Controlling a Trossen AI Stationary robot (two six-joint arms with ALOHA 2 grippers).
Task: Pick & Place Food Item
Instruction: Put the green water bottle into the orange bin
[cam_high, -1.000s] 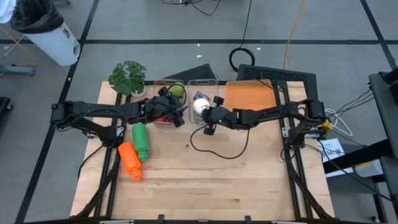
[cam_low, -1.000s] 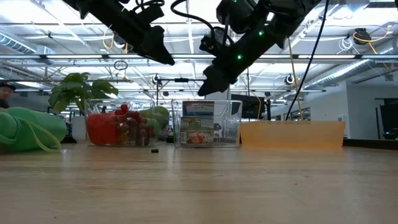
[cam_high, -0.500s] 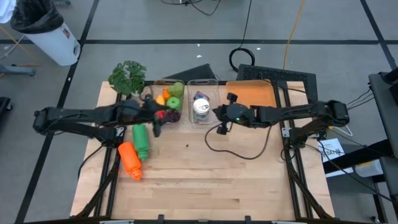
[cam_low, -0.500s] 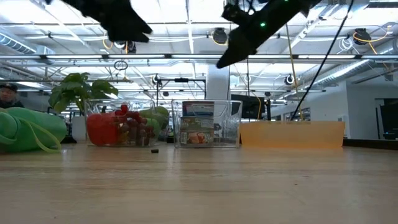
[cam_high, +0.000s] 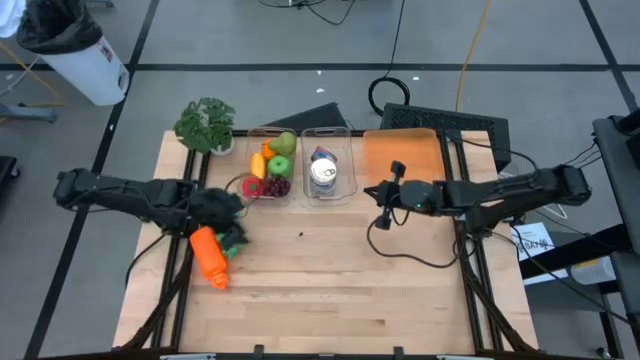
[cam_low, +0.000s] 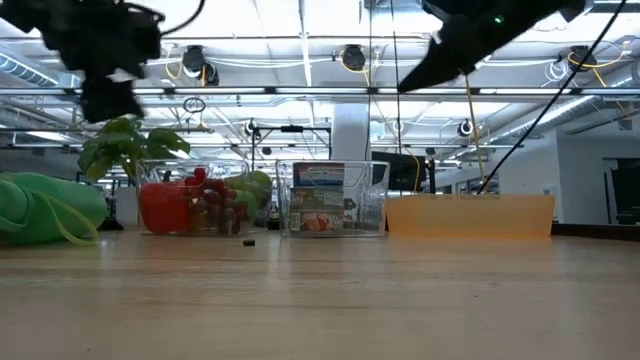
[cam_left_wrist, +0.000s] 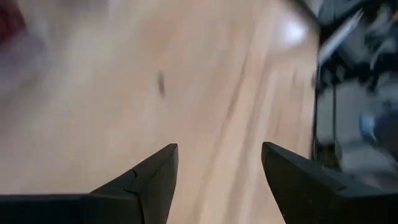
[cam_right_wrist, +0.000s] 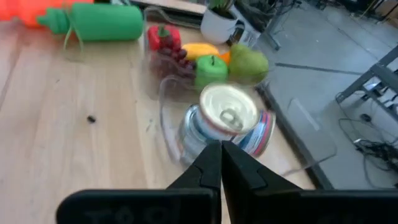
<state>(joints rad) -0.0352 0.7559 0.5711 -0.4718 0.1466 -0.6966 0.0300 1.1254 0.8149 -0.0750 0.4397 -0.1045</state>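
Left gripper over bare table above the green bottle, fingers spread, nothing between them. Right gripper raised beside the orange mat, fingers pressed together, empty. Can upright in its clear bin (fruit heaped in the neighbouring bin). Orange bottle lying just beside the green one.

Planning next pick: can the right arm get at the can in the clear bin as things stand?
Probably yes: the can sits upright in an open-topped bin, nothing over it. But the right pincer is shut and must open first.
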